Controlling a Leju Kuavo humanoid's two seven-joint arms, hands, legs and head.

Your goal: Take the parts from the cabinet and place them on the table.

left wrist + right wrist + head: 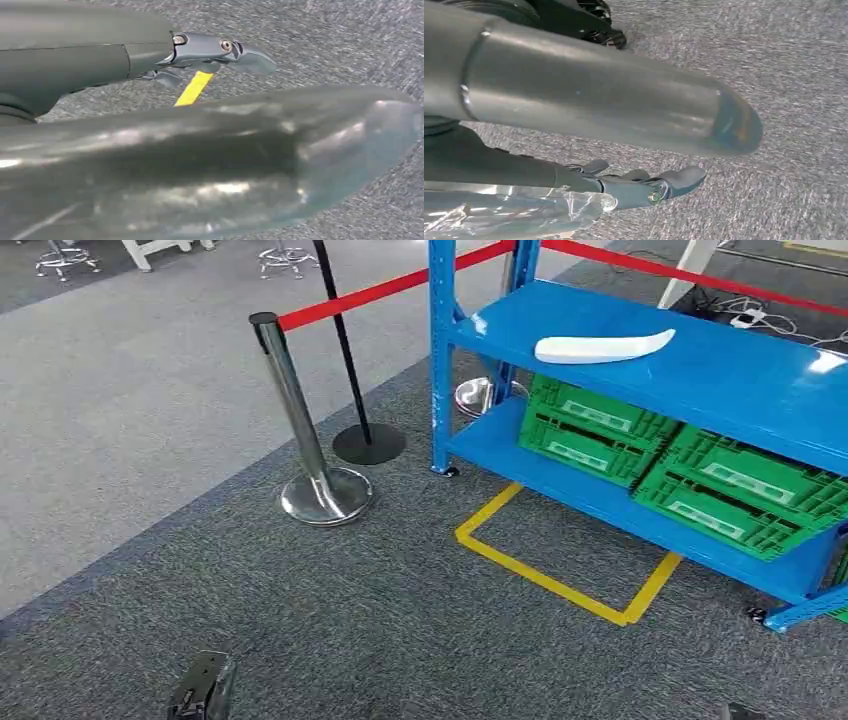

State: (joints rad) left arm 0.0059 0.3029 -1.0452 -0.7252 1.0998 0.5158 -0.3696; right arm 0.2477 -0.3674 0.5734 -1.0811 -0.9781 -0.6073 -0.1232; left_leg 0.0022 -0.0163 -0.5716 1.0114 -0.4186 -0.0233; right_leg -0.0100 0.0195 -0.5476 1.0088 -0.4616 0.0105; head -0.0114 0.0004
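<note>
White part [603,346] lying flat on the upper shelf of the blue cabinet [720,380], near the front left corner, long and slim, with one end tapering and curving upward. Below it, on the lower shelf, green crates [690,465] stacked side by side. On the carpet in front, a yellow tape outline [560,575]; to the left, a chrome post [300,420] carrying a red belt [390,285]. Left hand [203,687] hanging low over the carpet, well apart from the cabinet, fingers [220,50] stretched out straight, thumb spread away from them, nothing held. Right hand [624,190] likewise down by the floor, fingers extended, thumb clear of them, empty. Judged from its smooth, moulded look: probably a plastic shell, light and fairly stiff, unlikely to sag when lifted by one point, but glossy enough to slip in a loose pinch. Best taken near the middle of its length, across the narrow width, with the thumb on one long edge and the fingers on the other, so as to keep it level. Avoid the thin upturned tip: likely the weakest spot and off balance. No sign of fragility beyond that, though material not certain at this distance. Table not in sight.
</note>
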